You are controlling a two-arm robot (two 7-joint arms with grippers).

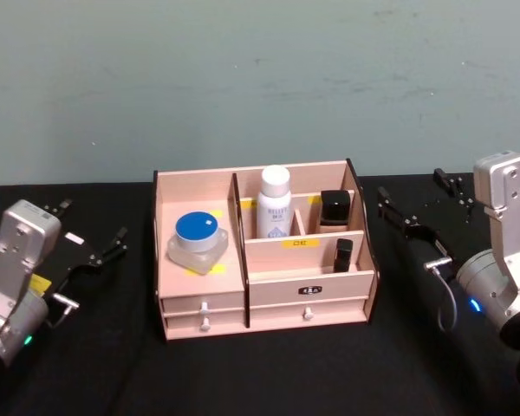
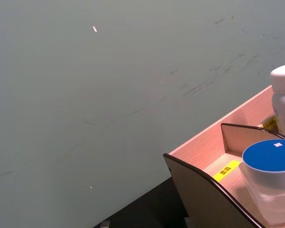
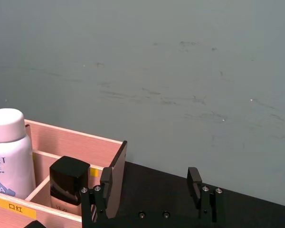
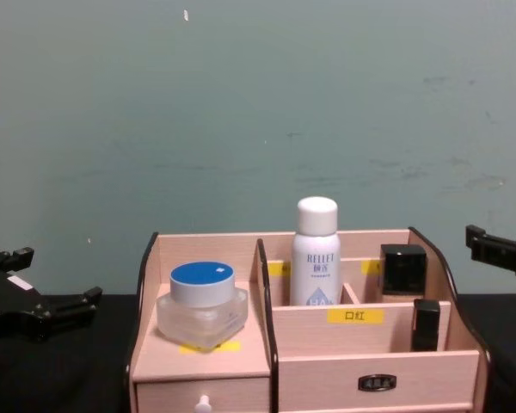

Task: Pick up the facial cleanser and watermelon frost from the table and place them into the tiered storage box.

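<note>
On table, pale stepped tiered storage box (image 1: 308,284)

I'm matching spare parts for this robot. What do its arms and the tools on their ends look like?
Both arms are silver-grey metal with rounded joints and boxy wrist blocks. The left tool and right tool are black, with slim fingers held by small silver screws. A thin grey cable loops by the right wrist, a yellow sticker marks the left arm, and small lights glow low on each.

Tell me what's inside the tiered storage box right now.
The tiered storage box holds a blue-lidded jar in its left bay, a white bottle behind the middle divider, and two small black items on the right. Drawer contents are hidden.
</note>
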